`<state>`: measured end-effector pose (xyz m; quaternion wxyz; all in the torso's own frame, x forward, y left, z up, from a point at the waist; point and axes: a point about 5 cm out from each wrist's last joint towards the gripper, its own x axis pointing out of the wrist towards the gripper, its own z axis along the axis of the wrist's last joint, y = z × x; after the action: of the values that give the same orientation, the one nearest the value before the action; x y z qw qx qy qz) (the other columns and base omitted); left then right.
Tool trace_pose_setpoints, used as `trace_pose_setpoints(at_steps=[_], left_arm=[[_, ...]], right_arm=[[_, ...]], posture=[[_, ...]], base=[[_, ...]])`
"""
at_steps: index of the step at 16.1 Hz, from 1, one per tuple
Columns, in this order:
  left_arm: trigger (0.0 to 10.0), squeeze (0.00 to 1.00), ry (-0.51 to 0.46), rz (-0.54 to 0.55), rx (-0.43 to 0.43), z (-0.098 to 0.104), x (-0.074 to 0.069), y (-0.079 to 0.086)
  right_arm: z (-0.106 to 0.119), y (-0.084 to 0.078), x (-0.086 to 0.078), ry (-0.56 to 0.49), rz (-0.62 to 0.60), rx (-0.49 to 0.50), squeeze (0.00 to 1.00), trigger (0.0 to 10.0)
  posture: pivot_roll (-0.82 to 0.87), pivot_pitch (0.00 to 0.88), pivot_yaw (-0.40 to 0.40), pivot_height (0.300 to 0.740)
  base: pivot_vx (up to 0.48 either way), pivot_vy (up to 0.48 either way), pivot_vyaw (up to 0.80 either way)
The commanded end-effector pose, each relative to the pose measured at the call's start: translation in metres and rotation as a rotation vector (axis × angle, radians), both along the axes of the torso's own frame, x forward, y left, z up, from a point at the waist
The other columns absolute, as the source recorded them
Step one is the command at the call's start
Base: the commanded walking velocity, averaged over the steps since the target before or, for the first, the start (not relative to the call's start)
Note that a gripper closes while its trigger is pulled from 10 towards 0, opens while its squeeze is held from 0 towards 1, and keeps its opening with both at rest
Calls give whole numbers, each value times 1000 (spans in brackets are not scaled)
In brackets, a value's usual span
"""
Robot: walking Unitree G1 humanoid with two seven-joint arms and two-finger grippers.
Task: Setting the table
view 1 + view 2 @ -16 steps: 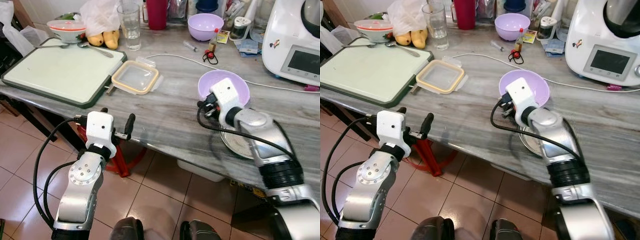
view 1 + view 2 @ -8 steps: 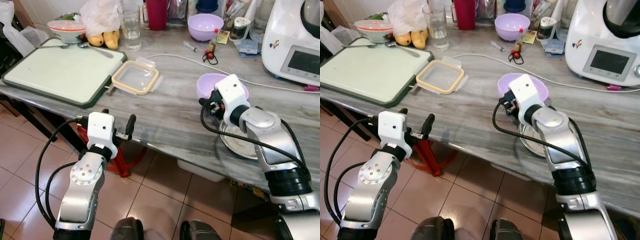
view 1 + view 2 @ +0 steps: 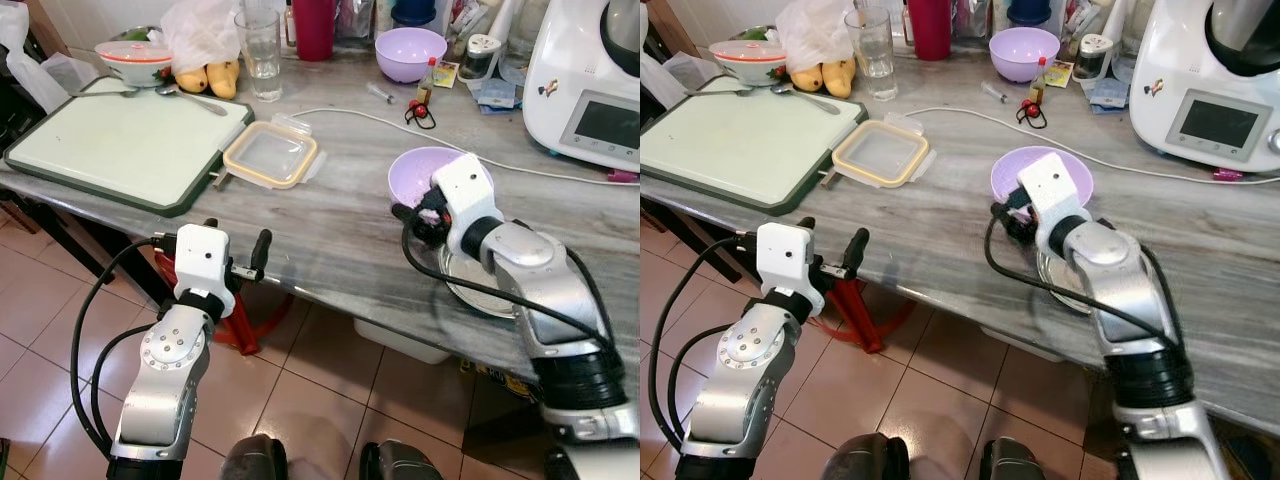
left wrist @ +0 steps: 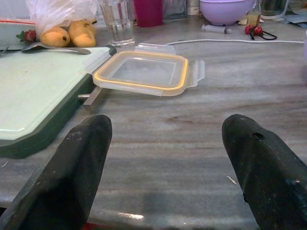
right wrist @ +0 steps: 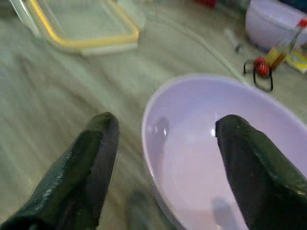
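A lilac bowl (image 3: pixel 420 170) rests on the grey marble counter (image 3: pixel 330 230), right of its middle. My right gripper (image 3: pixel 412 215) is at the bowl's near rim and is open. In the right wrist view the bowl (image 5: pixel 206 158) has its rim between my two fingers, one finger (image 5: pixel 91 158) outside it and the other over the inside. A metal plate (image 3: pixel 480 290) lies under my right forearm, just in front of the bowl. My left gripper (image 3: pixel 235 235) hovers open at the counter's front edge with nothing between its fingers.
A green-edged cutting board (image 3: pixel 120 140) with spoons lies at the left, a yellow-rimmed plastic lid (image 3: pixel 270 153) beside it. At the back stand a glass (image 3: pixel 258 50), a second lilac bowl (image 3: pixel 410 50) and a white appliance (image 3: pixel 590 90). A white cable (image 3: pixel 350 115) crosses the counter.
The lilac bowl, tilted up behind my right wrist a second ago, has come down level onto the counter. My right gripper moved slightly toward me. The left arm stayed put.
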<state>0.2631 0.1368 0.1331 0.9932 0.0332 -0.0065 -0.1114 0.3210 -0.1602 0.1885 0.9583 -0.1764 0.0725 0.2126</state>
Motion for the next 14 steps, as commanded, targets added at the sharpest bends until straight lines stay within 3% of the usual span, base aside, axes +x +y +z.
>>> trace_pose_setpoints(at_steps=[1, 3, 5, 7, 8, 9, 12, 14], left_arm=[[10000, 0, 16, 16, -2, -3, -1, 2], [10000, 0, 16, 22, -12, -3, -2, 3], [10000, 0, 19, 26, -15, -3, -4, 4], [10000, 0, 31, 32, -13, -6, -4, 3], [10000, 0, 28, 31, -14, -4, -2, 2], [10000, 0, 27, 30, -15, -4, -2, 2], [10000, 0, 19, 39, -17, -1, 0, 5], [10000, 0, 20, 52, -22, -1, 1, 5]], right_arm=[[11, 0, -4, -74, -21, 47, 1000, 10000], [19, -1, -14, -188, -98, 164, 1000, 10000], [14, 1, -30, -229, -160, 259, 1000, 10000], [-7, 7, -49, -248, -202, 258, 1000, 10000], [-8, 9, -52, -272, -216, 252, 424, 10000], [-8, 9, -53, -285, -225, 243, 0, 10000], [-16, 4, -58, -262, -297, 286, 0, 10000], [-24, 4, -59, -240, -307, 295, 0, 10000]], posture=[[3, 84, 56, 740], [3, 84, 55, 740], [-1, 86, 57, 740], [-6, 90, 61, 740], [-7, 91, 62, 740], [-7, 92, 64, 740], [-5, 88, 60, 740], [-6, 87, 59, 740]], base=[[0, 0, 0], [0, 0, 0], [0, 0, 0], [-133, 0, 0], [-285, 0, 0], [-292, 0, 0], [-341, 0, 0], [-377, 0, -738]])
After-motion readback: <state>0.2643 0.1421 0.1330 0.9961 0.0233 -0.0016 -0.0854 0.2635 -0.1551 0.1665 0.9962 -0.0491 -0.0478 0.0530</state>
